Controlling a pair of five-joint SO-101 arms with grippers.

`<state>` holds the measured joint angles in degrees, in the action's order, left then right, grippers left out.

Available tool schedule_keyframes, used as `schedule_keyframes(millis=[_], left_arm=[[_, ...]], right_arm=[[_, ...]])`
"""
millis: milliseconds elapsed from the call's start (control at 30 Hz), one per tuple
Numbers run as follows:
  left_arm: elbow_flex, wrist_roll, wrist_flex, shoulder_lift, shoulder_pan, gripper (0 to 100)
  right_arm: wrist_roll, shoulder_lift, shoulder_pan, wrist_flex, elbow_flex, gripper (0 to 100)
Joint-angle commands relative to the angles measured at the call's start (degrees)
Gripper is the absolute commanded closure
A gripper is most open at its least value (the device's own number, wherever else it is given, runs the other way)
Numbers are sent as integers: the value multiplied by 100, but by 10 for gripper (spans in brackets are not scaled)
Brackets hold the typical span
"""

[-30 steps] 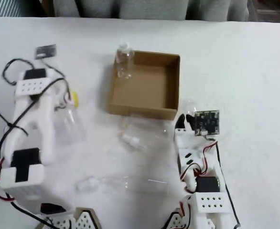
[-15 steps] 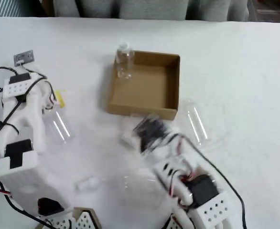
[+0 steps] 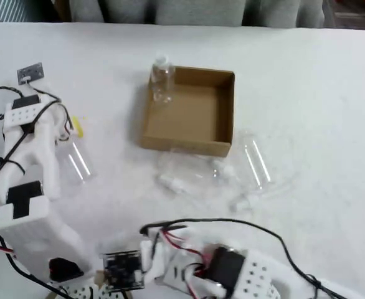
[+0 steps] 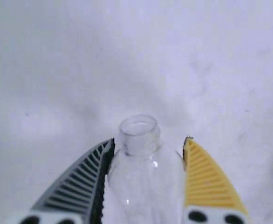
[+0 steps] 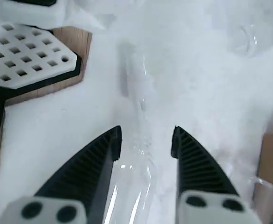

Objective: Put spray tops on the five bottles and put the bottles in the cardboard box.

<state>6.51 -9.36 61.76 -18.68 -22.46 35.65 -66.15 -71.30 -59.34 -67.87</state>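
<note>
Slick clear bottles, two grips that could slip.
At the left of the worktop (image 3: 319, 93), the left jaws clamp a capless bottle (image 4: 139, 163) by its tapering shoulder; it may squirt free. The right jaws, open, straddle a lying bottle (image 5: 135, 135) that could roll if they close off-centre. An upright bottle (image 3: 162, 78) sits in the cardboard box (image 3: 223, 134); a loose spray top (image 3: 172, 184) nearby could get knocked.
</note>
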Motion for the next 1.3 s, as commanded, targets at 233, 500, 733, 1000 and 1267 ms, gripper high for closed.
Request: schedule_keyframes(millis=[233,500,733,1000,1267], left_arm=[[-343,-26,-246,48,-180,875],[-343,-18,-246,48,-180,875],[-352,-9,-246,48,-180,875],[-352,-26,-246,48,-251,875],[-352,-26,-246,48,-242,875]], right_arm=[[360,3257,-110,1657,958,815],[404,4945,-119,1666,1952,815],[396,5771,-127,1675,2505,815],[396,5947,-171,1745,2699,818],[396,4330,198,1112,2268,818]])
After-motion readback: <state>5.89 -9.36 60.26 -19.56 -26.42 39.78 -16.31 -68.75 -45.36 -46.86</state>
